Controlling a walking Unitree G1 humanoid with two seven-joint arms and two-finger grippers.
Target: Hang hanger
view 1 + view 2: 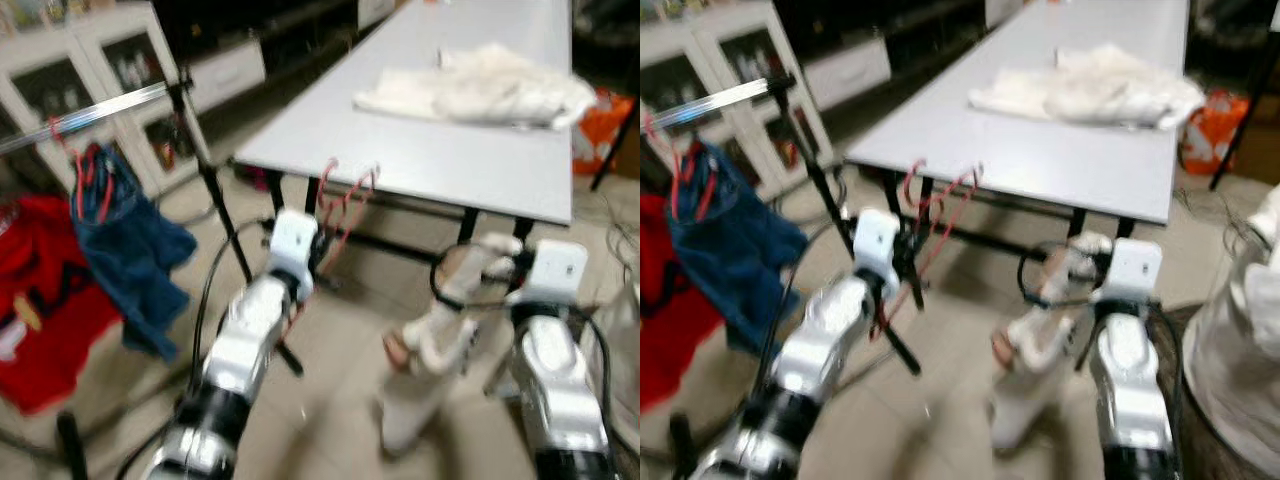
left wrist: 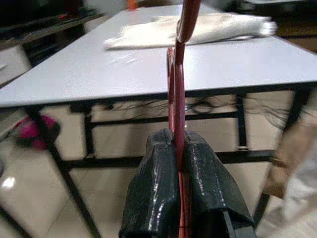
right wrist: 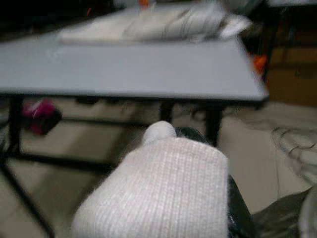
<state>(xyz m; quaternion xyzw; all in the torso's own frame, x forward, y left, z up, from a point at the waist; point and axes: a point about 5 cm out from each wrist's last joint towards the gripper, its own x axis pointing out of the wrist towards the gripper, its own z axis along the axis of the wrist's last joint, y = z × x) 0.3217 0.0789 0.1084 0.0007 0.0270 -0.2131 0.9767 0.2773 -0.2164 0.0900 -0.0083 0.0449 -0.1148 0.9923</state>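
Nearest, two silver arms reaching forward over a pale tiled floor (image 1: 330, 400), everything somewhat blurred. On the left, the left hand (image 2: 179, 163) pressed together on a red wire hanger (image 1: 345, 200), black fingers (image 2: 153, 193) clamped flat against the wire from both sides. Hanger held upright just ahead of that hand, hook uppermost, its top showing against the near edge of the worktop (image 1: 460, 160) in the eye views. On the right, the right hand (image 1: 480, 270) wrapped up in a white knitted garment (image 1: 430, 350), cloth draped over and hanging down below the wrist; hard to tell whether spread or closed, the fingers covered by the fabric. Same white knit close up in the right wrist view (image 3: 158, 193), with a black edge showing beside it.

Further left, a clothes rack: a slanted black leg (image 1: 225, 225) rising to a silver rail (image 1: 90, 115). Hung from the rail on red hangers, a blue garment (image 1: 125, 250), and beside it, lower and further left, a red garment (image 1: 40, 300).

Beyond the hands, the long grey worktop on black legs, running away from the robot. Lying on it toward the near end, a heap of white cloth (image 1: 480, 85). Just past the right edge, something orange (image 1: 605, 125) near the floor. Behind the rack, white cabinets with glass doors (image 1: 70, 85).
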